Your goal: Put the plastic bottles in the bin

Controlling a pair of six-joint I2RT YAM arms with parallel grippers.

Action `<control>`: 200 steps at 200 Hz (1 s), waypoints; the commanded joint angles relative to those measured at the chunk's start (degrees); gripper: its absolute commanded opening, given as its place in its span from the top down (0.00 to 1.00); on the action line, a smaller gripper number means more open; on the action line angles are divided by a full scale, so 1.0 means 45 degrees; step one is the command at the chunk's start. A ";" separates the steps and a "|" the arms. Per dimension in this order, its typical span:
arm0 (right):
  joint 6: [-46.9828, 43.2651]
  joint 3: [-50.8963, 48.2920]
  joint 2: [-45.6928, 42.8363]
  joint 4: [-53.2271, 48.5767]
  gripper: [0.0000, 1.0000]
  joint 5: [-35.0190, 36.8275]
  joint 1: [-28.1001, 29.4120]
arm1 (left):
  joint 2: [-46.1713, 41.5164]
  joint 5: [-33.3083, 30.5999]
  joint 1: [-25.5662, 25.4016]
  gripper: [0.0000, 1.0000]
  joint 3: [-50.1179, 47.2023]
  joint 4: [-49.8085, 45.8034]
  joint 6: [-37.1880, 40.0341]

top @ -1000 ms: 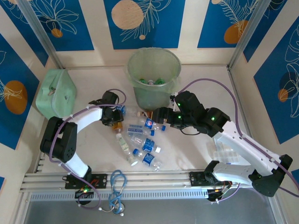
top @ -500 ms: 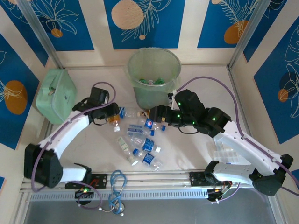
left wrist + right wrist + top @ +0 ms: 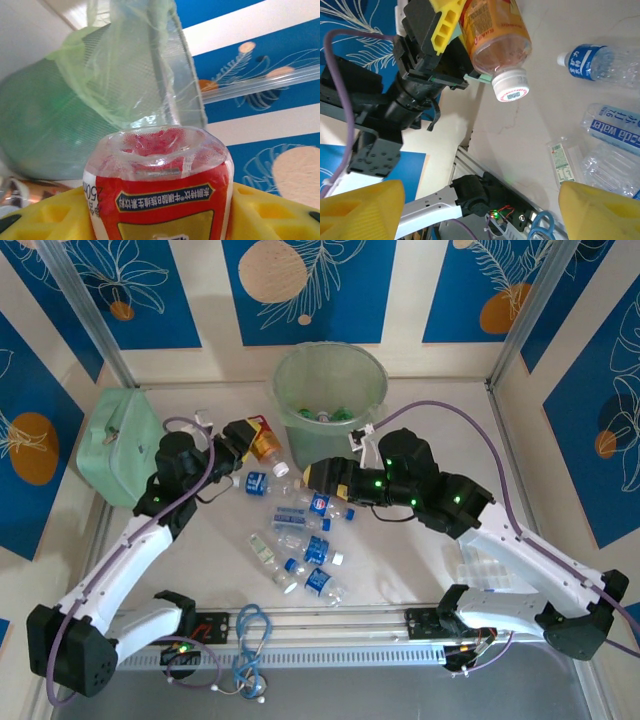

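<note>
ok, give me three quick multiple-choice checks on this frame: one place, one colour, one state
1. Where is the orange-label bottle?
A. held up by the left gripper, just outside the bin
B. dropped inside the bin
C. standing upright on its own

2. What colour is that bottle's cap?
A. blue
B. white
C. green

3. What state is the right gripper in?
A. shut on a bottle
B. shut on nothing
C. open, with nothing between its fingers

Answers:
1 A: the top view shows the bottle clamped in the left gripper, off the table, left of the bin's wall.
2 B: the right wrist view shows a white cap on its neck.
3 C: the right wrist view shows the yellow fingers wide apart with nothing between them.
</note>
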 commanded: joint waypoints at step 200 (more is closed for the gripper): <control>0.1194 0.0371 0.1373 0.3803 0.43 -0.1433 -0.0953 | 0.0862 -0.0280 -0.2125 0.48 -0.0886 0.8369 -0.4030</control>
